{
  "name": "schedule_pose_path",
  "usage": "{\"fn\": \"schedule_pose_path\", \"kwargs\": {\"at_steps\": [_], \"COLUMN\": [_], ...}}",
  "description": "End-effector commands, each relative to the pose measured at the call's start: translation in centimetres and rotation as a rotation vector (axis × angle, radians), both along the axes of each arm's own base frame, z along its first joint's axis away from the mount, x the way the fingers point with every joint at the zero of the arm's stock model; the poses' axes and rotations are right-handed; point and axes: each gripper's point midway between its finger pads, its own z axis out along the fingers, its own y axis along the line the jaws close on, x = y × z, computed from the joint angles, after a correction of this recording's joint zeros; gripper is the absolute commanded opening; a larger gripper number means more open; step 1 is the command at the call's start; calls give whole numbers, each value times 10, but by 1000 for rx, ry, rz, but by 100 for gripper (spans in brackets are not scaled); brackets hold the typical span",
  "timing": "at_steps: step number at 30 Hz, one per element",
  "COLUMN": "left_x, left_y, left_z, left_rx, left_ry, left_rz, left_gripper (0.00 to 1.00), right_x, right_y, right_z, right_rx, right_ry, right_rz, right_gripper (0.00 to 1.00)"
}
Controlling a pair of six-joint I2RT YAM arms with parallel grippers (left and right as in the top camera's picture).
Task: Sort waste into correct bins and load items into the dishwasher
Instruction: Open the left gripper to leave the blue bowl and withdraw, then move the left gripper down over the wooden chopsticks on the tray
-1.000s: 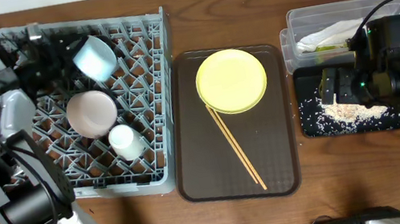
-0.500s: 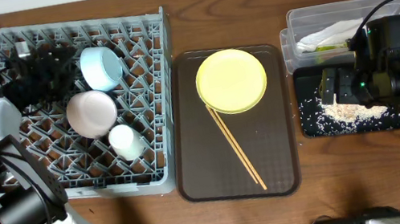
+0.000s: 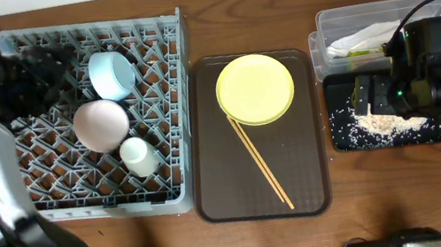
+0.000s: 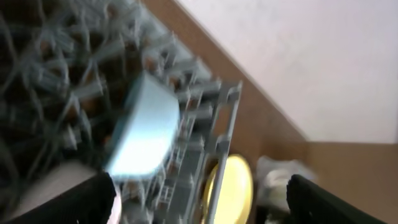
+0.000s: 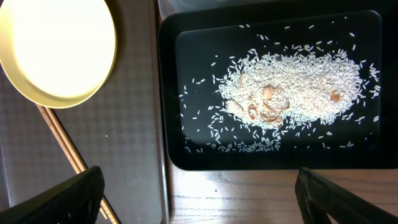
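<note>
Loading looks the step in hand: the blue bowl (image 3: 112,74) lies in the rack (image 3: 163,155) just ahead of the left gripper (image 4: 202,199), jaws wide, empty. The right gripper (image 5: 199,186), also open, hangs above the rice tray (image 5: 180,37). Next: grasp the plate (image 3: 255,89), off to its side

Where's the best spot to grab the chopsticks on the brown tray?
Probably the free lower half of the chopsticks, from straight above, pinching across the pair: they lie flat, side by side, and their upper ends reach the yellow plate.
</note>
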Motion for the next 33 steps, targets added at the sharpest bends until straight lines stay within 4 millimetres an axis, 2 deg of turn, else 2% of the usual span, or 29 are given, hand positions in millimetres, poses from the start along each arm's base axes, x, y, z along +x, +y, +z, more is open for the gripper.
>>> {"fn": "schedule_pose_path", "kwargs": {"at_steps": [1, 6, 7, 15, 17, 22, 28, 33], "left_x": [-18, -60, -64, -94, -102, -118, -135, -149], "left_y": [-16, -97, -116, -197, -210, -215, -251, -275], "left_z": [1, 1, 2, -5, -12, -41, -66, -104], "left_rx": [217, 258, 261, 249, 263, 433, 533, 600], "left_ry": [66, 173, 171, 213, 263, 410, 454, 542], "left_rz": [4, -176, -228, -426, -403, -214, -200, -207], "left_gripper": [91, 91, 99, 99, 99, 99, 99, 100], "right_x": [2, 2, 2, 2, 2, 2, 2, 2], "right_y": [-7, -7, -7, -7, -7, -7, -7, -7], "right_z": [7, 7, 7, 7, 7, 7, 7, 7], "right_rx": [-8, -8, -8, -8, -8, -8, -8, -8], "right_ry": [-21, -22, -22, -21, -21, -21, -21, -20], "right_rz": [-30, -30, -30, -30, -30, -30, -30, -30], "right_gripper": [96, 96, 97, 97, 97, 97, 97, 97]}}
